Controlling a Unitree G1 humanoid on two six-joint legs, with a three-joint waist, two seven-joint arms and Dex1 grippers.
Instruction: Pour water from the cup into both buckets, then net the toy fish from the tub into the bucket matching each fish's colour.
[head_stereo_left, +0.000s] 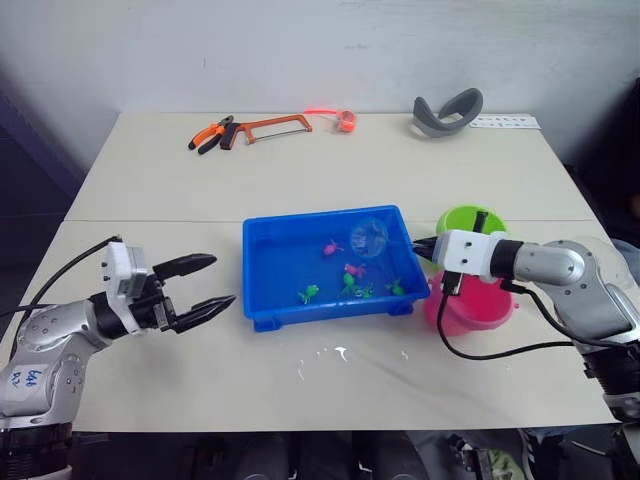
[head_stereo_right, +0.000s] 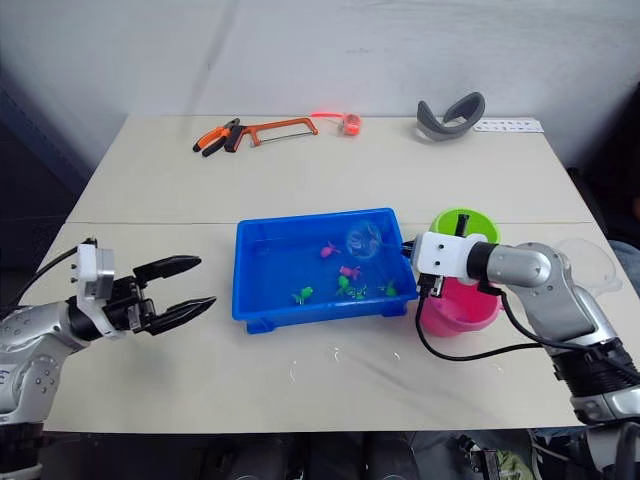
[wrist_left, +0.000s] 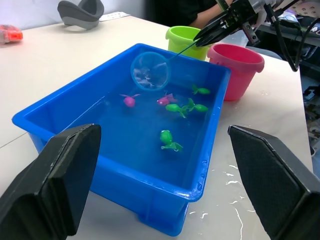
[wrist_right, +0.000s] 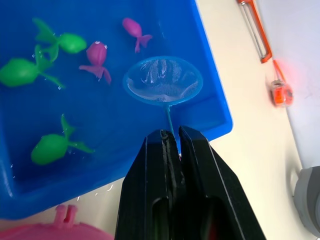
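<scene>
The blue tub (head_stereo_left: 262, 303) sits mid-table, holding water and several toy fish, among them a pink one (head_stereo_left: 354, 269) and a green one (head_stereo_left: 308, 293). My right gripper (head_stereo_left: 420, 247) is shut on the net's thin handle at the tub's right rim. The net (head_stereo_left: 368, 237) hoop hangs over the tub's far right corner with nothing in it. The green bucket (head_stereo_left: 470, 218) and the pink bucket (head_stereo_left: 470, 310) stand just right of the tub, under my right wrist. The clear cup (head_stereo_right: 592, 262) shows behind my right forearm. My left gripper (head_stereo_left: 222, 281) is open, left of the tub.
A hacksaw (head_stereo_left: 270, 127), orange pliers (head_stereo_left: 212, 135), a small orange object (head_stereo_left: 346, 121) and a grey curved band (head_stereo_left: 447, 112) lie along the table's far edge. Water drops (head_stereo_left: 330, 355) spot the table in front of the tub.
</scene>
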